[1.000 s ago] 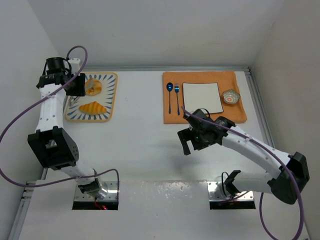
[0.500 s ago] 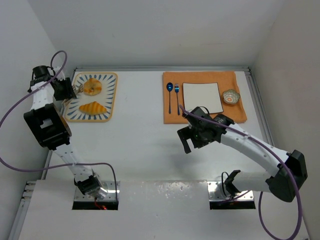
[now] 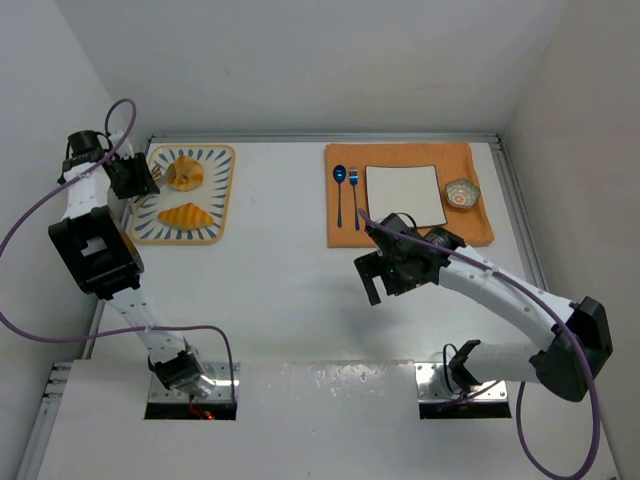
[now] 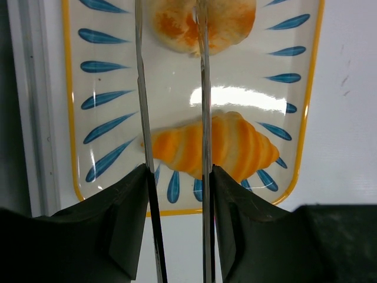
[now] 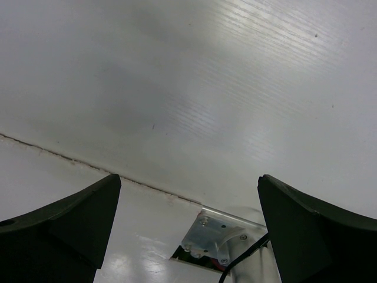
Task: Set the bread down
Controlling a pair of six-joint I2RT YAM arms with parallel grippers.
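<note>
Two golden-brown breads lie on a blue-and-yellow patterned tray [image 3: 224,190]: a roundish bun [image 3: 185,172] at the far end and a ridged croissant [image 3: 186,215] nearer. My left gripper [image 3: 133,180] is at the tray's left edge, shut on thin metal tongs [image 4: 203,88]. In the left wrist view the tong arms stand apart over the tray [image 4: 306,118], crossing the croissant [image 4: 235,150] and reaching the bun [image 4: 224,23]; my left gripper [image 4: 177,183] grips their base. My right gripper [image 3: 375,282] hovers open and empty over bare table; it also shows in the right wrist view [image 5: 188,200].
An orange placemat [image 3: 470,225] at the back right holds a white square plate [image 3: 405,195], a blue spoon [image 3: 340,190], a blue fork [image 3: 354,190] and a small patterned bowl [image 3: 462,192]. Metal rails edge the table on the left and right.
My left arm has moved down and left at the tray's left edge, and is still moving. The right arm has barely moved.
</note>
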